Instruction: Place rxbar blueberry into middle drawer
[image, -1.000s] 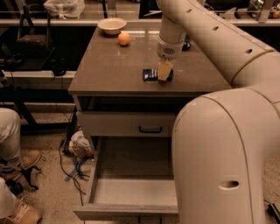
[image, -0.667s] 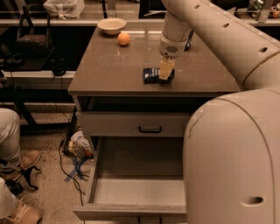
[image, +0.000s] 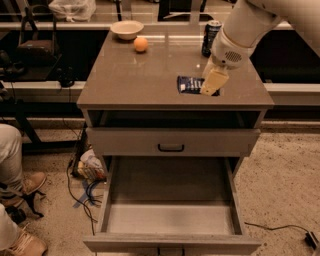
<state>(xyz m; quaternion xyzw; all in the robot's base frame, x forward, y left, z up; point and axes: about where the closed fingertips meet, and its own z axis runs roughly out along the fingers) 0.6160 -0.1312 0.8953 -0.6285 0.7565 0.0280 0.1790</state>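
The rxbar blueberry (image: 189, 84), a flat dark blue wrapper with white print, is held by my gripper above the brown cabinet top (image: 130, 80) towards its right front. My gripper (image: 212, 84) hangs down from the upper right and sits at the bar's right end, covering that end. The middle drawer (image: 170, 219) is pulled wide open at the bottom of the view, with a pale bare floor and low side walls; nothing lies in it.
A closed drawer front with a black handle (image: 171, 144) sits above the open drawer. A dark can (image: 211, 37), an orange (image: 141, 44) and a white bowl (image: 126, 29) stand at the back of the top. A person's legs (image: 15, 165) and floor cables (image: 87, 187) are at the left.
My arm's bulky part has left the lower right foreground, uncovering the open drawer. The gripper stays at the bar's right end; the bar has moved with it.
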